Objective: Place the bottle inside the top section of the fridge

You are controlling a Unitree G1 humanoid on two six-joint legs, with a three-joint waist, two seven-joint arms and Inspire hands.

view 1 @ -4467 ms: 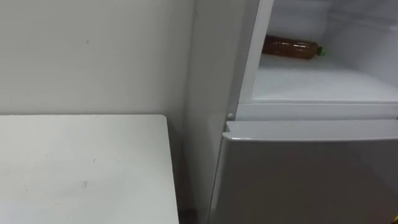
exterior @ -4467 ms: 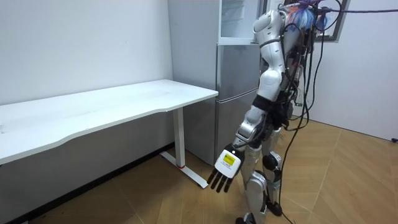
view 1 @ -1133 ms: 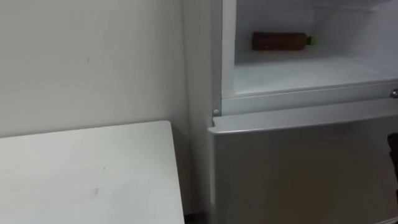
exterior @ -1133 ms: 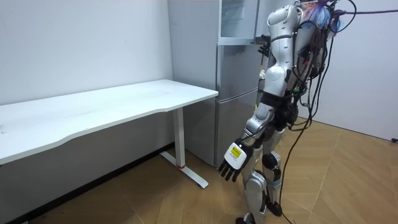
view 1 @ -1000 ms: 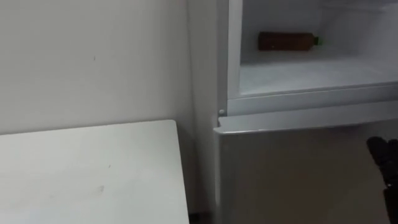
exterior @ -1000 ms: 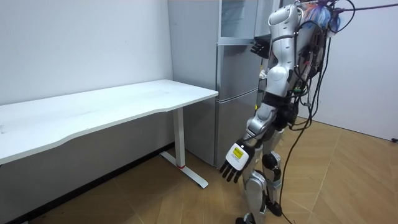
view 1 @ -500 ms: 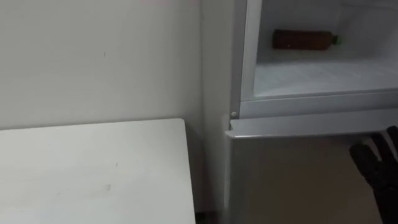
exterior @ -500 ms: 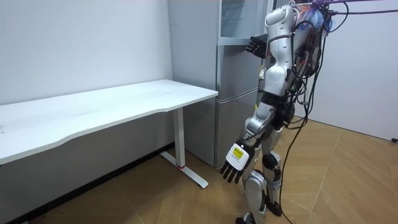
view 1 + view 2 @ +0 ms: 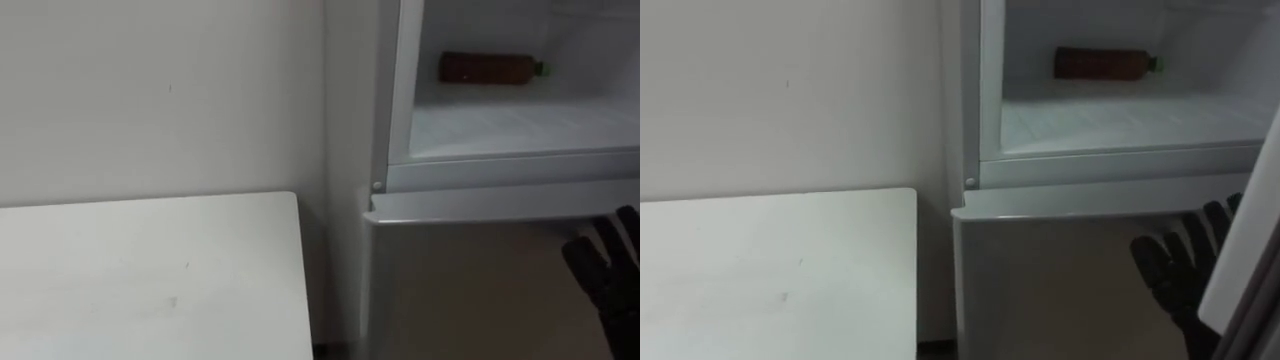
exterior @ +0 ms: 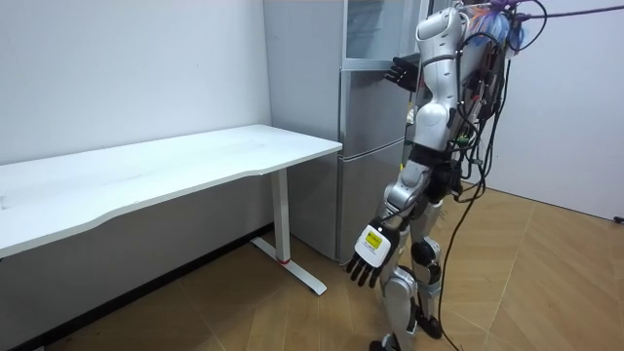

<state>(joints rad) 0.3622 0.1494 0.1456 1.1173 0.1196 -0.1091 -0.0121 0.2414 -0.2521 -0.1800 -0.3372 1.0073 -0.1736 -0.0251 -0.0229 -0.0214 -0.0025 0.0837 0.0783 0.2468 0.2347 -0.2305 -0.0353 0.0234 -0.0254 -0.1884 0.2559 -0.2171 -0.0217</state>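
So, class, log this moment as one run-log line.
bottle: lying in upper fridge | right hand: open, before lower door | left hand: open, at side

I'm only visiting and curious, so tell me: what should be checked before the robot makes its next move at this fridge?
1. Bottle inside the upper fridge: ok, lying on its side at the back.
2. Bottle free of both hands: ok.
3. Right robot hand open, raised before the lower door: ok.
4. Left robot hand empty, hanging open at its side: ok.
5. Upper fridge closed: not ok, it stands open.
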